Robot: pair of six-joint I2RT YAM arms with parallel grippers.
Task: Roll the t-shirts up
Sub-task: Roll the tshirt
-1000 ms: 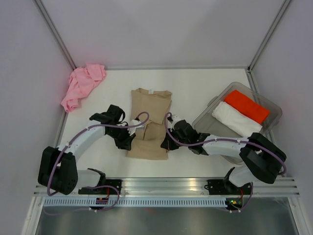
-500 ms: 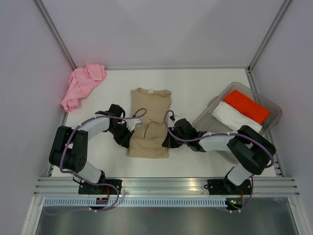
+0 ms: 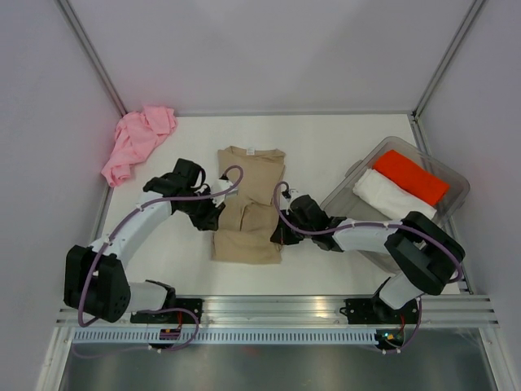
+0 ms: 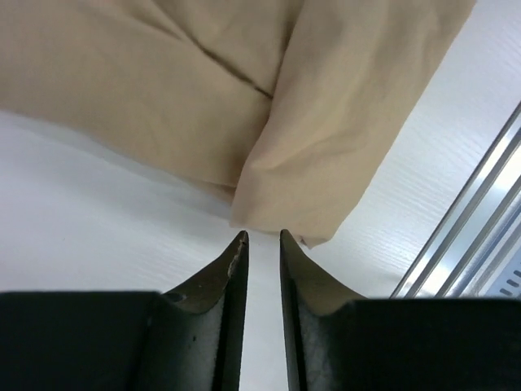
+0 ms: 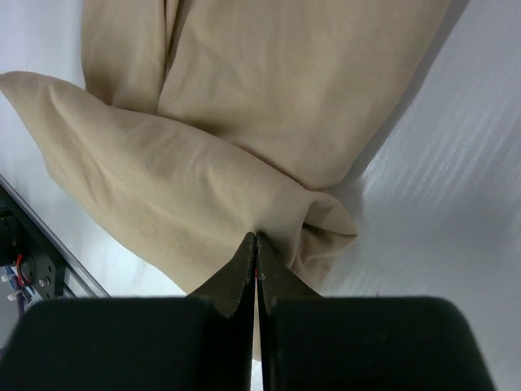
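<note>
The tan-beige t-shirt point(image 3: 248, 218) lies folded lengthwise mid-table, its near part doubled over. My left gripper point(image 3: 215, 214) is at its left edge. In the left wrist view the left gripper point(image 4: 262, 237) has its jaws a little apart with bare table between them, and the tan t-shirt's corner point(image 4: 309, 179) lies just past the tips. My right gripper point(image 3: 281, 234) is at the shirt's right edge. In the right wrist view the right gripper point(image 5: 256, 238) is shut on a fold of the tan t-shirt point(image 5: 244, 122).
A light pink t-shirt point(image 3: 137, 142) lies crumpled at the far left corner. A clear plastic tub point(image 3: 461, 192) at the right holds a rolled red t-shirt point(image 3: 411, 177) and a rolled white t-shirt point(image 3: 392, 199). A metal rail point(image 3: 269, 307) runs along the near edge.
My left gripper has moved away from the near edge along the shirt's left side, and its arm has swung out. The right gripper has stayed at the shirt's right edge.
</note>
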